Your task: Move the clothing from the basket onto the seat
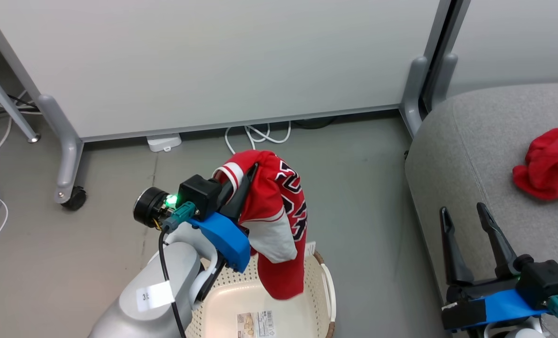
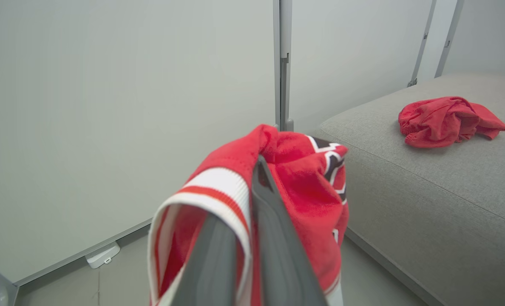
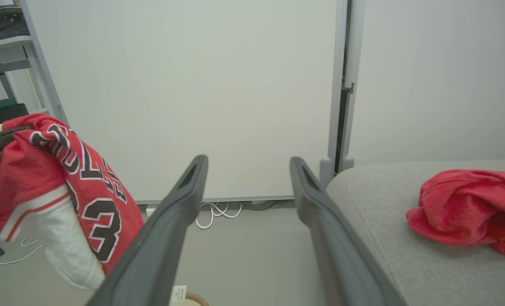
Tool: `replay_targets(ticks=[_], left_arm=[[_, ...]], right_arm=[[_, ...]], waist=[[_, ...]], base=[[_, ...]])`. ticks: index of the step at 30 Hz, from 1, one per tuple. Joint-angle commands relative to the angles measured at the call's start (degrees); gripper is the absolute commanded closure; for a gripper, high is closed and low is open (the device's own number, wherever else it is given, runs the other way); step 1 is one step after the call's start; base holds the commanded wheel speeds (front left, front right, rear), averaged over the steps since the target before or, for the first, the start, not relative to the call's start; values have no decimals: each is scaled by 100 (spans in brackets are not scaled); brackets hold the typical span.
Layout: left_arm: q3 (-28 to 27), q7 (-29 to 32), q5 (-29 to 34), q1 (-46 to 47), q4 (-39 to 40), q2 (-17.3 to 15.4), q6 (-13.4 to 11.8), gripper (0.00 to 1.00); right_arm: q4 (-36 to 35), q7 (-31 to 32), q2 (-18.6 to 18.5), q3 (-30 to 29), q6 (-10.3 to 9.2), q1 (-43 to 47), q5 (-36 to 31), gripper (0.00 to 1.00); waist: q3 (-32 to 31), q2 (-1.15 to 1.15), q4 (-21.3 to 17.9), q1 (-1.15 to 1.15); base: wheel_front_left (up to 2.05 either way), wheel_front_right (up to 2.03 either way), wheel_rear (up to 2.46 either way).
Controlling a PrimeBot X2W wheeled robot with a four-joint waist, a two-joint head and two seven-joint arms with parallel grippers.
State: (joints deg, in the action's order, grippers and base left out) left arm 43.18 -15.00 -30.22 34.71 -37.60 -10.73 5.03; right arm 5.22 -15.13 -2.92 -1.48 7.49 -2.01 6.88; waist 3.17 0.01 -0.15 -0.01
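Above the basket [image 1: 222,300], left jaws pinch the jersey [image 1: 279,206] by its striped edge; soft and light, it drapes and will likely swing. Right jaws hang spread, empty. Plain red garment [image 1: 551,162] lies on the seat [image 1: 471,141].

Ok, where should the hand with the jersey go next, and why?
Probably keep the left hand above the basket, so the right hand can take the jersey to the seat. The left holds the jersey hanging above the basket, and the plain red garment already lies on the seat.

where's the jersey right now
Head view, centre-left: the jersey hangs from the shut left hand above the basket, left of the seat.
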Motion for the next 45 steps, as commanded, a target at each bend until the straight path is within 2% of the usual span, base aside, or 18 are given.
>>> replay_targets(ticks=[1, 9, 16, 22, 31, 38, 45], left_arm=[[-26, -27, 13, -73, 34, -9, -31, 100], [19, -28, 85, -184, 271, -36, -39, 100], [38, -28, 103, -174, 327, -56, -24, 100], [85, -28, 130, -45, 344, 13, -7, 100], [227, -27, 256, 226, 425, 208, 38, 100], [390, -28, 368, 305, 558, 360, 72, 100], [509, -28, 432, 331, 739, 431, 101, 100]], right_arm=[[7, -3, 6, 11, 1, 74, 46, 0], [-10, -3, -55, 353, 1, -111, -121, 0], [251, -3, -321, 1222, 1, -683, -129, 0], [716, -3, -521, 2012, 1, -1319, -189, 0], [1595, -3, -655, 2685, 1, -2178, -235, 0], [2364, -3, -653, 2931, 1, -2634, -315, 0], [3127, -3, -478, 2973, 1, -3007, -369, 0]], waist=[[-51, -1, 41, 1], [-157, -1, 162, 1], [-121, -1, 231, 1], [-13, -1, 351, 1], [265, -1, 668, 1], [389, -1, 863, 1], [456, -1, 930, 1]], base=[[0, 0, 0], [0, 0, 0], [0, 0, 0], [0, 0, 0], [0, 0, 0], [0, 0, 0], [0, 0, 0]])
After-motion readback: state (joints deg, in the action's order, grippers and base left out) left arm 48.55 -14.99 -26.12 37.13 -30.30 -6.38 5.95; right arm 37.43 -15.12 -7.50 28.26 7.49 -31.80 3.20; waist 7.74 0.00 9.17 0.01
